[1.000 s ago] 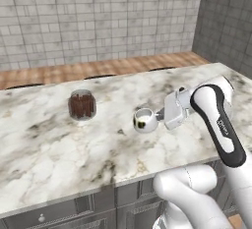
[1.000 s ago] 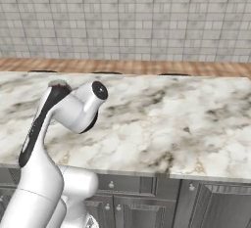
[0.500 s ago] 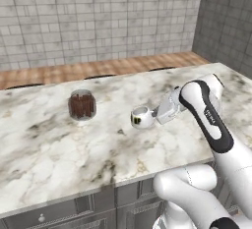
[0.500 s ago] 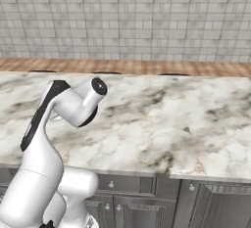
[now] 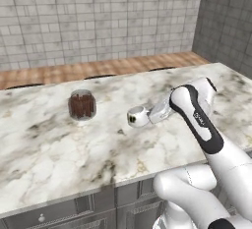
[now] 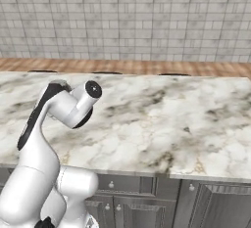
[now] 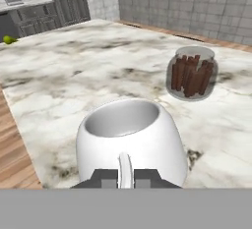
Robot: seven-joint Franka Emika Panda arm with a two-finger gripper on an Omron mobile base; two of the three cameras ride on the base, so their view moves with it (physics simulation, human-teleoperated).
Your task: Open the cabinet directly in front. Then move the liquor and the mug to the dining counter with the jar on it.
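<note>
Mug: pincer pinched its handle over counter near jar; advised lowering level, then releasing.

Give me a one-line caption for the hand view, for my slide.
Fingers pinch the handle of the round white mug over the veined white marble counter, glass jar of brown sticks beyond.

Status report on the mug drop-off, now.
Gripper jaws shut on the mug handle. Mug low over the dining counter, contact unclear. Jar stands apart, nothing between them.
</note>
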